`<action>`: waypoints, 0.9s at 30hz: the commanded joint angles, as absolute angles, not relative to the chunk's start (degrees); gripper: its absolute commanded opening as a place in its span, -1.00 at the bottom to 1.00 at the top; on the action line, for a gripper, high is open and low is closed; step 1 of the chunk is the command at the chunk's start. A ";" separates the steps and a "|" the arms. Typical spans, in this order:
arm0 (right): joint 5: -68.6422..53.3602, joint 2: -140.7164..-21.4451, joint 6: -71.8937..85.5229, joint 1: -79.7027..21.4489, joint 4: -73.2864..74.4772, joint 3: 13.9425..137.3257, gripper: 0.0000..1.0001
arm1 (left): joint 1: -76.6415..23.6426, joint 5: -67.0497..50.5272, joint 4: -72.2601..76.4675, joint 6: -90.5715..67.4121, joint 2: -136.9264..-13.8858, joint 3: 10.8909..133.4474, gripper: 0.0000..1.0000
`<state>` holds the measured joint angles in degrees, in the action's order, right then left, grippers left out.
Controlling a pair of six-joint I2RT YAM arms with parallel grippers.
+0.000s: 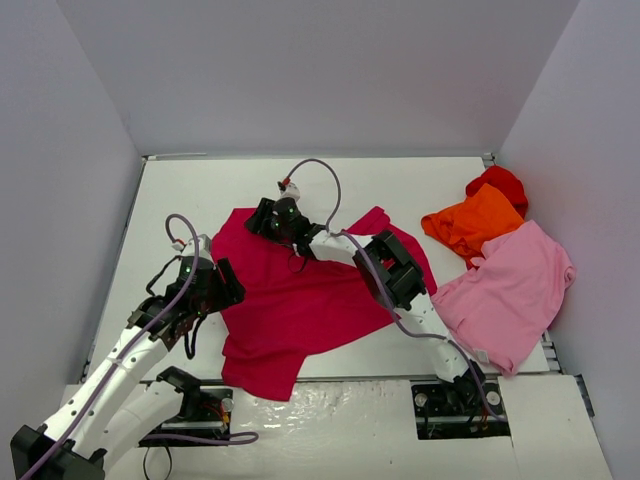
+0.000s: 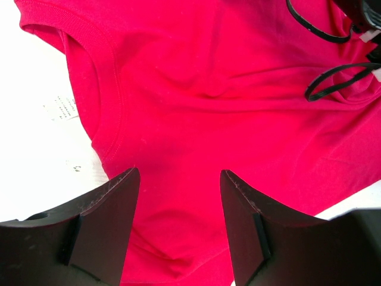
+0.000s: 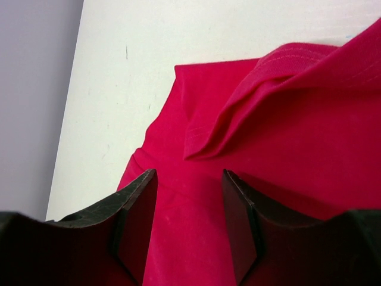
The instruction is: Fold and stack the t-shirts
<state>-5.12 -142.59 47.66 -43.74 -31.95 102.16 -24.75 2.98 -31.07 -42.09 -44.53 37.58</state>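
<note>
A crimson-magenta t-shirt point(image 1: 300, 305) lies rumpled and spread in the middle of the table. My left gripper point(image 1: 228, 283) hovers at its left edge. In the left wrist view this gripper point(image 2: 178, 174) is open, with the shirt's body point(image 2: 226, 89) and ribbed collar point(image 2: 113, 83) below it. My right gripper point(image 1: 258, 219) is over the shirt's far left corner. In the right wrist view it point(image 3: 189, 177) is open above a folded sleeve point(image 3: 238, 119). An orange t-shirt point(image 1: 472, 222), a bright red one point(image 1: 502, 183) and a light pink one point(image 1: 512, 285) lie at the right.
White table point(image 1: 200, 190) boxed in by grey walls on the left, back and right. A white garment label point(image 2: 59, 108) shows by the collar. The right arm's black cables point(image 2: 333, 83) hang over the shirt. The pink t-shirt reaches the table's near right edge.
</note>
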 commanded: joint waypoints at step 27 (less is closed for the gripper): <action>2.18 -148.23 56.54 -40.76 -54.86 106.81 -1.00 | -25.14 2.04 -26.82 -41.76 -47.04 39.76 0.07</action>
